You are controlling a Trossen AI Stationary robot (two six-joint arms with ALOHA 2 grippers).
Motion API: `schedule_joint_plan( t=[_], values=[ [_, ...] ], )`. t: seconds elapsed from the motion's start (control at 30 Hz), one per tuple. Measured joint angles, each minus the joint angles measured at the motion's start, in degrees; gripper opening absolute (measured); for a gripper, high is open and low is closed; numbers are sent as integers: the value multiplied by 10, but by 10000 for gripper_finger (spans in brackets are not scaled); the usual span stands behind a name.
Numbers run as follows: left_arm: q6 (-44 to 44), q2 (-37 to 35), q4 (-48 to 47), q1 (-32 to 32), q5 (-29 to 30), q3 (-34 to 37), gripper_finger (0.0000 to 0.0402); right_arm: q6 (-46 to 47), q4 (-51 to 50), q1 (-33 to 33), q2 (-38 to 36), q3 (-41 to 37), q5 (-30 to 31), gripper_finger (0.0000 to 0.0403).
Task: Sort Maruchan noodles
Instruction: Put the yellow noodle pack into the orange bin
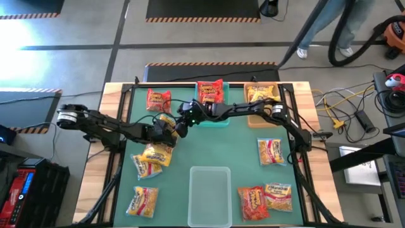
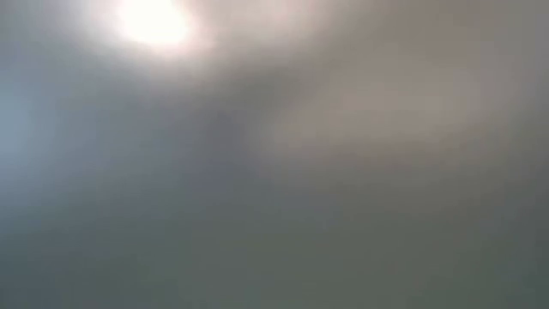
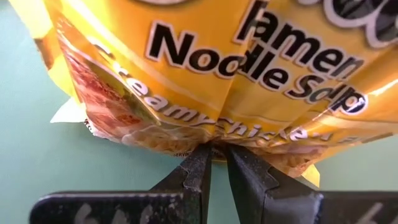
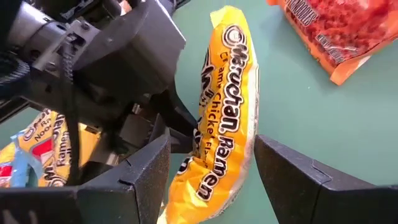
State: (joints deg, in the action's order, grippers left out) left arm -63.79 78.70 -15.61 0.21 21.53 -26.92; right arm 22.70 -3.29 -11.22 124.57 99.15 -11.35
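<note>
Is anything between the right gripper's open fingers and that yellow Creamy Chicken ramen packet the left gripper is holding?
Nothing visible. The yellow crinkly plastic ramen packet hangs in the gap of the open right gripper, pinched at its edge by the shut left gripper.

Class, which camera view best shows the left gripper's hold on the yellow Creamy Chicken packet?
The left wrist view: the left gripper pinches the yellow packet at its edge. The right wrist view shows the packet sideways between open right fingers; the high view shows it small; the low view shows nothing.

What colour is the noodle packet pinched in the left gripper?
Yellow with black lettering, on the Creamy Chicken packet held by the left gripper; clearest in the left wrist view.
</note>
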Motion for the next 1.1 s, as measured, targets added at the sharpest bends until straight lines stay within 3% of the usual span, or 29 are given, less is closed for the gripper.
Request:
schedule_joint_plan(
  t=[0.37,0.8,1.1],
  values=[
    [3,0,0,0,0,1,38,25,24,6,25,0,-4,213],
    [2,0,-5,0,-2,-11,38,33,22,4,27,0,-2,96],
    [-23,-65,-20,-17,19,-10,38,35,17,2,24,0,-3,85]
  ],
)
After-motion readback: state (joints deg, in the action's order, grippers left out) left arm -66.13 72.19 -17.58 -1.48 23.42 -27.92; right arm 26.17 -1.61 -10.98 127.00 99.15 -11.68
